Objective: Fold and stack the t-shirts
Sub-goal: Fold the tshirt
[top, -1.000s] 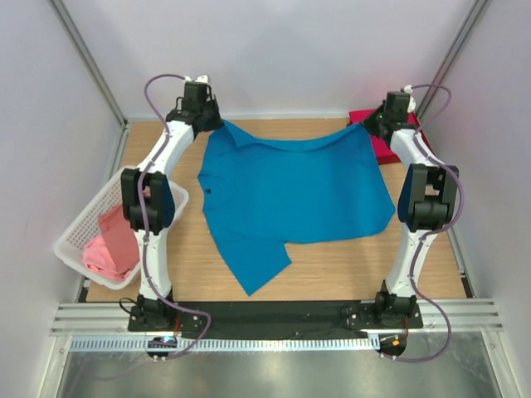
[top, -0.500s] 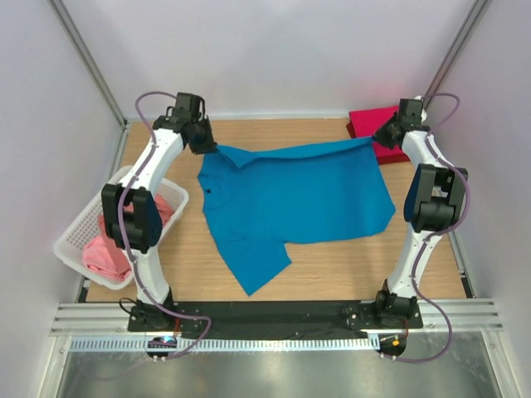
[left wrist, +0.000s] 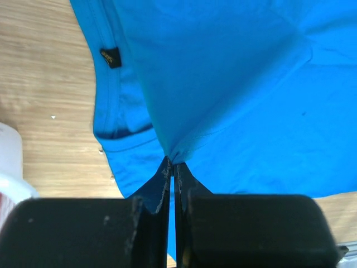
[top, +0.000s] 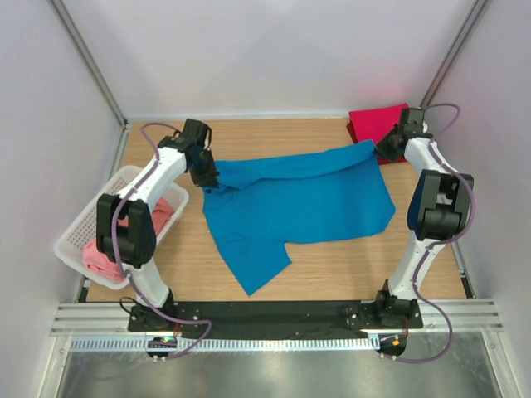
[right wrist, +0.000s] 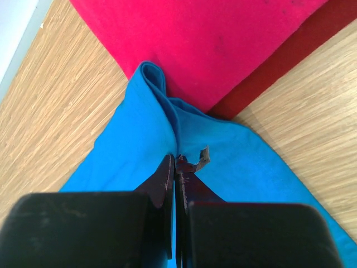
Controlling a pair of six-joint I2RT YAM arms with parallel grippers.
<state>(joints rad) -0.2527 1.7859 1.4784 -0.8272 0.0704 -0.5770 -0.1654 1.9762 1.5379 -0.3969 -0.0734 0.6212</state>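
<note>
1. The left fingers (left wrist: 158, 187) are pressed together on a pinch of the blue t-shirt (top: 299, 203) beside its collar. The right fingers (right wrist: 162, 178) are likewise closed on a bunched corner of the same shirt, just beside the red t-shirt (top: 377, 123).
2. The blue t-shirt is spread sideways across the middle of the wooden surface (top: 348, 265), with its far edge lifted and turned toward the near side. The red t-shirt is folded in the far right corner. Pink t-shirts (top: 99, 253) are seen in the white basket (top: 79, 224) at the left.
3. The step in hand is judged to be the first lengthwise fold. It is done well if both corners are carried at the same pace and height, the edge is kept taut between them, and the cloth is released only once it is laid flat and parallel.
4. Compared with one second earlier, the held edge has been drawn from the far side of the surface toward the shirt's middle, and more of the red t-shirt is uncovered.
</note>
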